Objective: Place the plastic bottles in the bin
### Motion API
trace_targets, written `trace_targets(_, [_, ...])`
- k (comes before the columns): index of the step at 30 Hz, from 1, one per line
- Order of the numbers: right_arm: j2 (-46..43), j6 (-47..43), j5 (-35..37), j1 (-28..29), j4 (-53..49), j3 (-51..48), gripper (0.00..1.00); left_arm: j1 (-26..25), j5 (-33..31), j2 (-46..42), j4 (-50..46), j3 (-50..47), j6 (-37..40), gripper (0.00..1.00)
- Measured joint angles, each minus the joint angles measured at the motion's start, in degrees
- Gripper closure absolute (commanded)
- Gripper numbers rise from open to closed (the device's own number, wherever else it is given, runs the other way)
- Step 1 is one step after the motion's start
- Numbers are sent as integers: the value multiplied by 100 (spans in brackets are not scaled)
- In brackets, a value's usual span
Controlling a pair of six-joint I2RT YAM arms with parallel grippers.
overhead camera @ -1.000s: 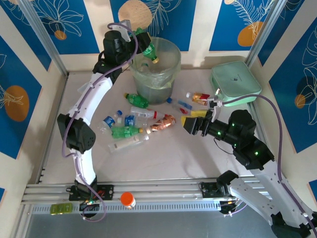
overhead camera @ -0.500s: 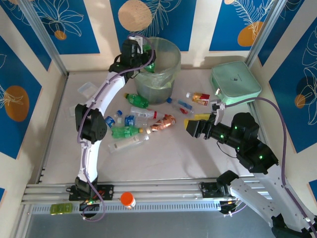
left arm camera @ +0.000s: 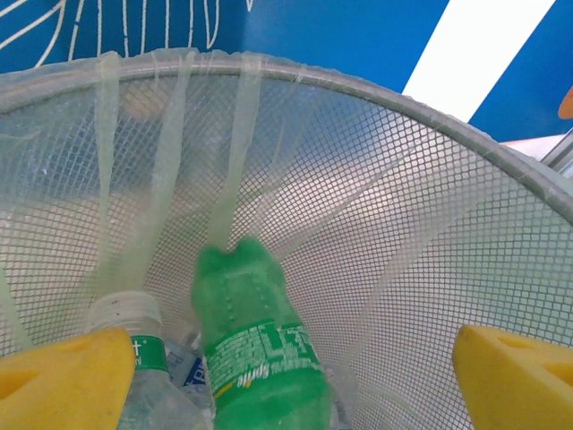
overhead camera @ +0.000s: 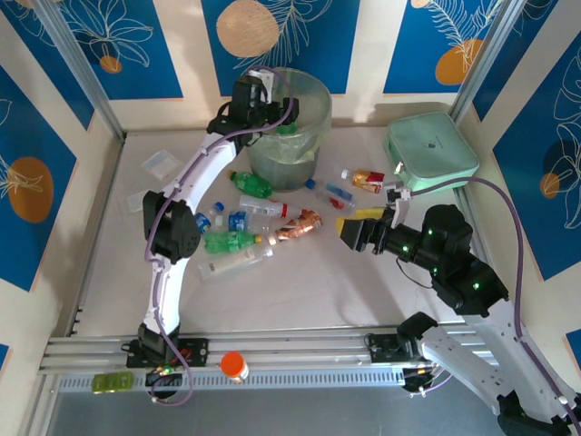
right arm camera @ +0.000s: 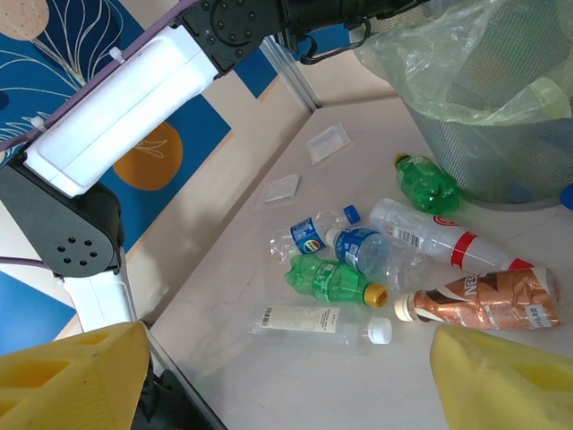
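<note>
My left gripper [overhead camera: 263, 95] hangs open above the bin [overhead camera: 313, 95]. In the left wrist view its yellow fingertips [left arm camera: 63, 372] stand wide apart, and a green bottle [left arm camera: 255, 349] lies loose between them inside the bin's mesh wall [left arm camera: 403, 224], beside a clear bottle [left arm camera: 134, 358]. On the table lie several bottles: a green one with a yellow cap [overhead camera: 231, 241] [right arm camera: 331, 279], a clear white-capped one [overhead camera: 234, 263] [right arm camera: 318, 321], a brown crushed one [overhead camera: 300, 224] [right arm camera: 483, 300] and a red-labelled clear one [overhead camera: 263, 207]. My right gripper [overhead camera: 356, 229] [right arm camera: 286, 385] hovers open to their right, holding nothing.
A mint-green lidded box [overhead camera: 431, 150] stands at the back right. Two small bottles [overhead camera: 366, 179] lie between it and the bin. Flat clear packets [overhead camera: 161, 163] lie at the left. An orange-capped item [overhead camera: 234, 366] sits on the front rail.
My left gripper has swung right over the bin and let go of the green bottle, which now lies inside. The right arm has barely shifted.
</note>
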Motion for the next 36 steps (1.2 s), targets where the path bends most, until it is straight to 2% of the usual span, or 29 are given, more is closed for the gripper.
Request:
trace_targets(6, [177, -96, 212, 0, -173, 170, 22, 0, 7, -413, -264, 0, 22, 8])
trace_targets(12, [315, -133, 437, 0, -321, 289, 23, 0, 44, -1346, -481, -13, 105, 7])
trace_targets(16, [439, -111, 551, 0, -398, 313, 33, 0, 50, -2284, -481, -431, -9, 9])
trace_targets(18, [592, -44, 691, 0, -487, 380, 38, 0, 52, -2824, -442, -909, -190, 11])
trace_targets(20, [822, 72, 894, 0, -566, 446, 46, -20, 48, -3515, -313, -1720, -455, 10])
trace_targets(21, [944, 173, 1014, 0, -608, 457, 47, -42, 31, -3840, -208, -2157, -581, 10])
trace_targets(23, [1257, 415, 1300, -46, -748, 470, 46, -120, -9, -4658, -37, -3272, -883, 10])
trace_targets(26, [1794, 789, 1508, -293, -929, 472, 46, -201, -11, -5521, -11, -4380, -1268, 9])
trace_targets(33, [3388, 1016, 1805, -1047, -1193, 1038, 42, -227, 214, -6843, -170, -6074, -1858, 7])
trace_targets(36, [3947, 1473, 1814, -1480, -1239, 1294, 39, -227, 496, -7206, -372, -6585, -1921, 7])
